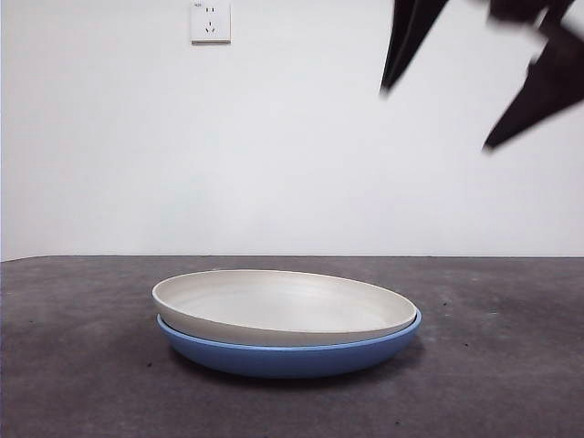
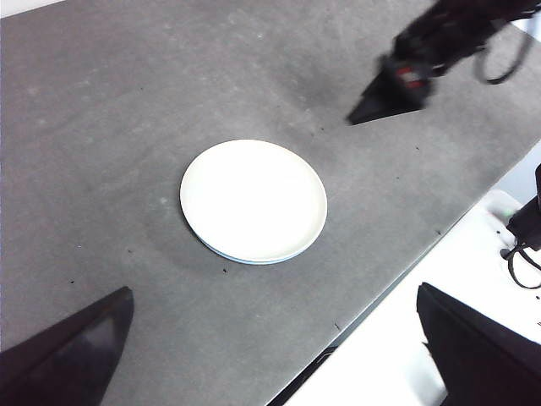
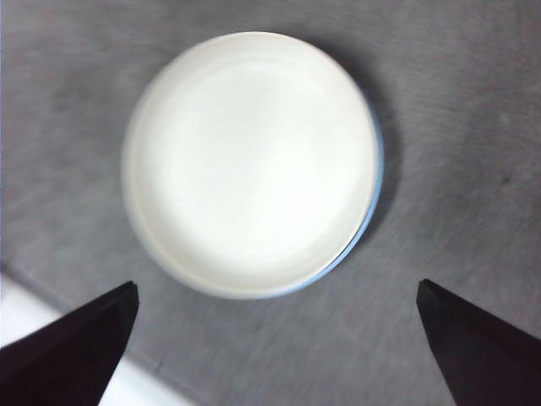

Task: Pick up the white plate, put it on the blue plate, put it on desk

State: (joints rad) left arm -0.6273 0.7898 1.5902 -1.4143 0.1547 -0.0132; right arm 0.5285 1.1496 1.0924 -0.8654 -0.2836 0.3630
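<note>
The white plate [image 1: 283, 306] lies inside the blue plate [image 1: 292, 356], slightly tilted and shifted to the left, on the desk [image 1: 73, 365]. My right gripper [image 1: 443, 114] hangs open and empty high above the plates' right side; its wrist view looks straight down on the white plate [image 3: 249, 161], with a thin arc of blue plate [image 3: 378, 182] showing. My left gripper [image 2: 270, 355] is open and empty, high and well off from the stack [image 2: 254, 199]; only a sliver of the blue plate [image 2: 221, 252] shows there.
A wall socket [image 1: 210, 20] sits on the white wall behind. The left wrist view shows the right arm [image 2: 423, 51] over the desk, the desk's edge, and a white surface [image 2: 397, 355] with cables [image 2: 524, 245] beyond it.
</note>
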